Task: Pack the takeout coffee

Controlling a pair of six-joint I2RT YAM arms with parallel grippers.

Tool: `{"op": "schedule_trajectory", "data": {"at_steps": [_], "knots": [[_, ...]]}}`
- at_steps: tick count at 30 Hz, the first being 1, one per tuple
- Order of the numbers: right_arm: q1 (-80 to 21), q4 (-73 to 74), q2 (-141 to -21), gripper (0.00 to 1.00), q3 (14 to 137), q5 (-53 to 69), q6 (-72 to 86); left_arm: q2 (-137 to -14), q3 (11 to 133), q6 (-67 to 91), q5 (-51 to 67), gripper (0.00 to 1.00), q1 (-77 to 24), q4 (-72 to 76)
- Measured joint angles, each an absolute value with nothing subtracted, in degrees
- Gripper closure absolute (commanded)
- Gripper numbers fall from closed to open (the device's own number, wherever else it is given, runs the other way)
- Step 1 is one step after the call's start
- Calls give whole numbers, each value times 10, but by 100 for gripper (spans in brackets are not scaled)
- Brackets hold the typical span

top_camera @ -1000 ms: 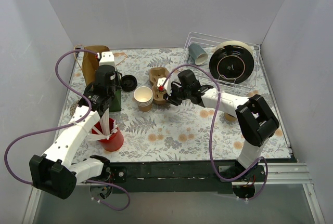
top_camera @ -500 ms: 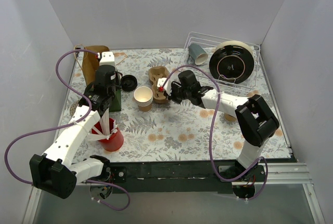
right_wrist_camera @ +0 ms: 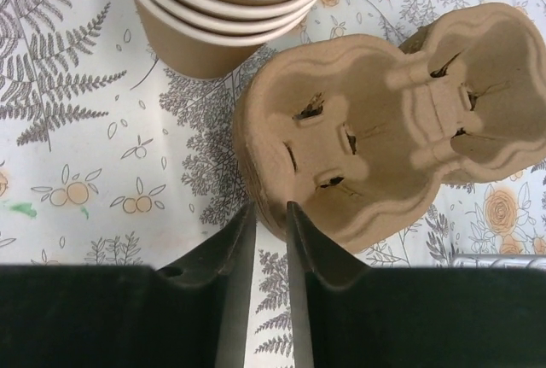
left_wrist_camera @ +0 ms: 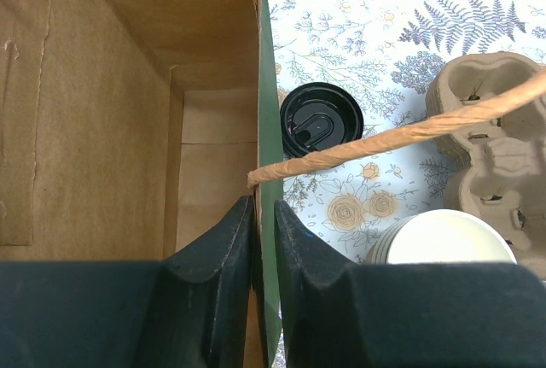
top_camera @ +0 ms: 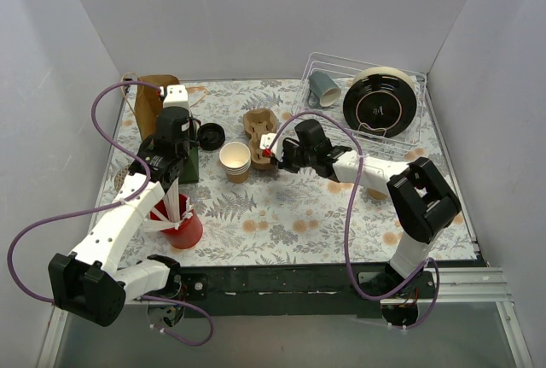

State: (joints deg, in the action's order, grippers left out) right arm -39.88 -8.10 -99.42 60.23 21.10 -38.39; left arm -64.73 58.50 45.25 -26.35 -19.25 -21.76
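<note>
A stack of lidless tan kraft cups, white inside, stands mid-table; it also shows in the right wrist view and the left wrist view. One black lid lies flat on the table beside the brown paper bag; the left wrist view shows the lid too. My left gripper is shut on the bag's green-edged wall. My right gripper is slightly open at the rim of the moulded pulp cup carrier, just right of the cups.
A wire rack at the back right holds a grey-blue mug and a black plate. A red cup of white sticks stands front left under my left arm. The bag's twine handle crosses the left wrist view.
My right arm has shifted slightly to the right, still at the carrier's rim. The left arm, bag, cups and lid have not moved.
</note>
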Motion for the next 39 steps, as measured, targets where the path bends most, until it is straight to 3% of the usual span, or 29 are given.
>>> {"op": "schedule_trajectory", "data": {"at_steps": [5, 13, 23, 25, 30, 39], "knots": [[-399, -69, -992, 68, 601, 216, -420, -647, 585, 453, -263, 84, -192, -218], [-399, -63, -993, 80, 602, 218, -445, -647, 585, 453, -263, 84, -192, -218], [-399, -65, -1003, 71, 607, 220, -456, -652, 585, 452, -264, 84, -192, -213], [-399, -65, -1004, 76, 609, 223, -458, -652, 585, 452, -264, 84, -192, -212], [-399, -66, -1009, 99, 615, 224, -465, -653, 585, 452, -264, 84, -192, -209], [-399, -75, -1010, 99, 615, 221, -464, -653, 585, 453, -264, 84, -192, -209]]}}
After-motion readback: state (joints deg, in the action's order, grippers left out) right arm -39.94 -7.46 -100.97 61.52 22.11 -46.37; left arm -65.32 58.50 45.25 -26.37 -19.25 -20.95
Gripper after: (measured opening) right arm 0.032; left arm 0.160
